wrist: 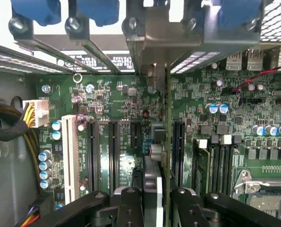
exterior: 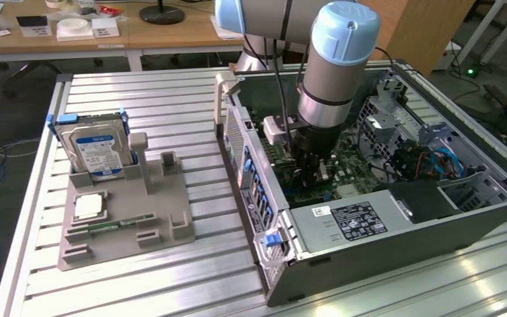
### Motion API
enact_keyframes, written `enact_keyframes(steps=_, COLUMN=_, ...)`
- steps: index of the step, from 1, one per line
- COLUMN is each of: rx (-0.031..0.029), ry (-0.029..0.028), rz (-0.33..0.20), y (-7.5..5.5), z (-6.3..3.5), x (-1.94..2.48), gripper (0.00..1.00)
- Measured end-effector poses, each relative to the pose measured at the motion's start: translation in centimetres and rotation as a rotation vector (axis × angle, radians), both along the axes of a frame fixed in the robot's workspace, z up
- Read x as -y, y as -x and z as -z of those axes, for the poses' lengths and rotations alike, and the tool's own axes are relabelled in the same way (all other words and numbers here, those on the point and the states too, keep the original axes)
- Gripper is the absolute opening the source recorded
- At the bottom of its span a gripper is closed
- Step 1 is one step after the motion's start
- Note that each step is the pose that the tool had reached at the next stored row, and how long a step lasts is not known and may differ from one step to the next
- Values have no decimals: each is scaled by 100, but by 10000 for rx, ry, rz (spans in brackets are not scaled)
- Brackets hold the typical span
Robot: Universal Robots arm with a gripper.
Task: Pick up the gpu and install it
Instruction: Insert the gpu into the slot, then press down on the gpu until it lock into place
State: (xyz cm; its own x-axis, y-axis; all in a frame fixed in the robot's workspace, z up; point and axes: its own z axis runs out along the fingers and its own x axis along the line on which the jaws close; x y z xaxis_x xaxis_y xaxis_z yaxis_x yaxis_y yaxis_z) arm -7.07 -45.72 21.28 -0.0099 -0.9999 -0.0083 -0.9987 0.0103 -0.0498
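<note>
My claw (wrist: 155,201) is closed partway on the gpu (wrist: 166,118), its two dark fingers (wrist: 131,203) pinching the card's upper edge from either side. I see the card edge-on from my wrist: a thin green strip standing upright over the motherboard (wrist: 116,99), running straight away from me, its silver end bracket (wrist: 152,28) up against the rear slot frame of the case. It stands among the black expansion slots (wrist: 113,151), with a white slot (wrist: 69,156) farther off to one side; whether its lower edge is seated in a slot I cannot tell.

In the exterior view my arm (exterior: 337,72) reaches straight down into the open computer case (exterior: 263,191), and my claw sits low over the board. The power supply (exterior: 355,221) with its black label lies at the near end of the case.

To the exterior view's left, on the slatted metal surface (exterior: 148,99), a grey parts holder (exterior: 166,218) carries a blue-labelled hard drive (exterior: 95,148) standing upright, a processor chip (exterior: 89,206) lying flat, and a narrow green memory stick (exterior: 113,224).
</note>
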Motion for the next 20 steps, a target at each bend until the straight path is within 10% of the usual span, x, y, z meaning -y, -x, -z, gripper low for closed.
enact_keyframes(steps=10, rx=25, ry=-7, rz=0, y=-1, z=-10, x=-1, gripper=35)
enact_keyframes(steps=20, rx=148, ry=-5, rz=0, y=-1, z=-243, x=-2, gripper=35)
